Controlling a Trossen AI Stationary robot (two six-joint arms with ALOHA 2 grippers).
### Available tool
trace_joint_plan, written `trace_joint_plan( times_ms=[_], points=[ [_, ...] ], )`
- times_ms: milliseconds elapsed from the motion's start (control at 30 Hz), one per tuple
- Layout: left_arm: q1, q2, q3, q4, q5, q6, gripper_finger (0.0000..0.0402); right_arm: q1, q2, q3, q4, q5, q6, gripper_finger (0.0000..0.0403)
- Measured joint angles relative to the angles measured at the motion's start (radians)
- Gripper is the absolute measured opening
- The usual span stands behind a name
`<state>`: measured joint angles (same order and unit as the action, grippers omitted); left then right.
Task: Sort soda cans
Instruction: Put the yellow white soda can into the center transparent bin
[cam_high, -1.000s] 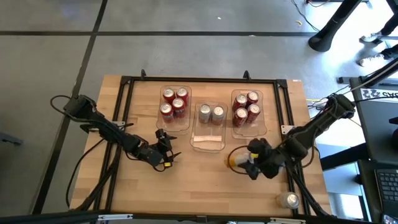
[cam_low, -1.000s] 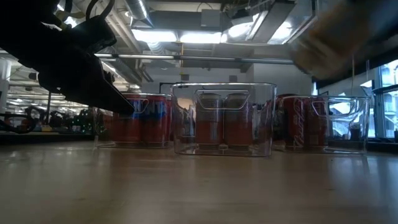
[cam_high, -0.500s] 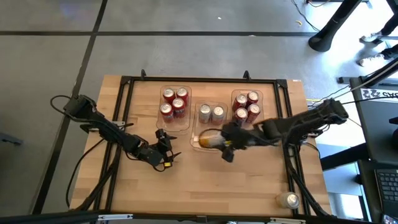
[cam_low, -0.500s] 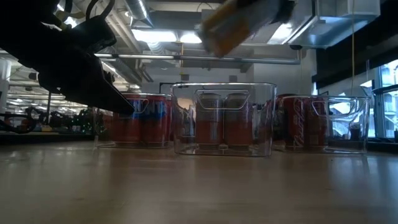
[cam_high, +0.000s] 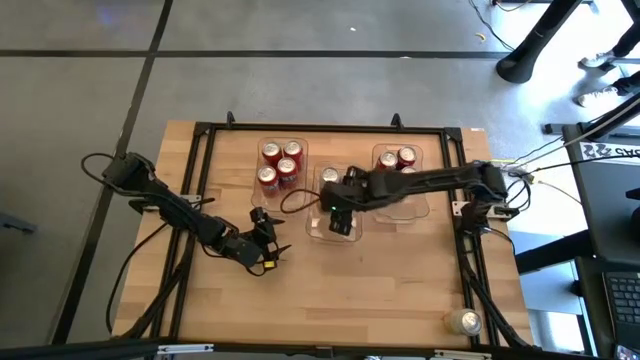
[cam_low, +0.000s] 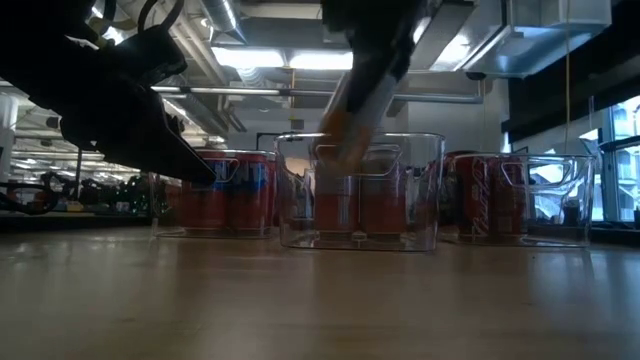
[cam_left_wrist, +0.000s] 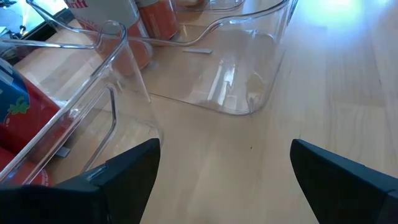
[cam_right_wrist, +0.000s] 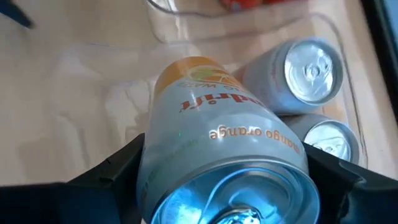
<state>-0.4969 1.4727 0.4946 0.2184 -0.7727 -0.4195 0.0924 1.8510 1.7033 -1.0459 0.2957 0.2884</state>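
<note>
My right gripper (cam_high: 340, 215) reaches over the near half of the middle clear bin (cam_high: 318, 238), shut on a pale orange-labelled soda can (cam_right_wrist: 224, 143). In the low view this can (cam_low: 355, 110) hangs tilted at the bin's mouth. Two pale cans (cam_right_wrist: 314, 68) stand in the bin's far half. Red cans (cam_high: 278, 165) fill the left bin, and more red cans (cam_high: 398, 158) stand in the right bin. One pale can (cam_high: 465, 322) sits by the table's near right corner. My left gripper (cam_high: 265, 250) waits open over the table, near the left bin. My right gripper pinches the pale can by its body (cam_right_wrist: 186, 130), one finger (cam_right_wrist: 118, 171) on each side, coming from above and the table's right. The can is lifted clear and tilted, silver top toward the wrist, orange lower end (cam_low: 340, 150) dipping just below the bin's rim.
Three clear bins stand in a row at the table's far middle inside a black frame (cam_high: 205, 180). Bare wood (cam_high: 330, 300) lies between the bins and the near edge. Cables run along both arms. A person's feet (cam_high: 600, 70) show on the floor beyond the far right corner.
My right gripper has carried the pale can from the table's near right toward the left and far edge, over the middle bin. The can has tipped from lying across toward upright. The left arm has kept still.
</note>
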Motion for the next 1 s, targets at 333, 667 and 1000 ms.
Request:
trace_joint_plan(
  times_ms=[333,667,1000],
  points=[
    [0.0,0.0,0.0,0.0,0.0,0.0,0.0347,-0.063,0.12,0.01,0.009,-0.054,-0.029,0.0292],
    [0.0,0.0,0.0,-0.001,0.0,-0.001,0.0347,-0.069,0.182,0.01,0.084,-0.052,-0.021,0.0292],
    [0.0,0.0,0.0,-0.001,0.0,-0.011,0.0347,-0.088,0.205,0.005,0.139,-0.054,-0.008,0.0297]
  ],
)
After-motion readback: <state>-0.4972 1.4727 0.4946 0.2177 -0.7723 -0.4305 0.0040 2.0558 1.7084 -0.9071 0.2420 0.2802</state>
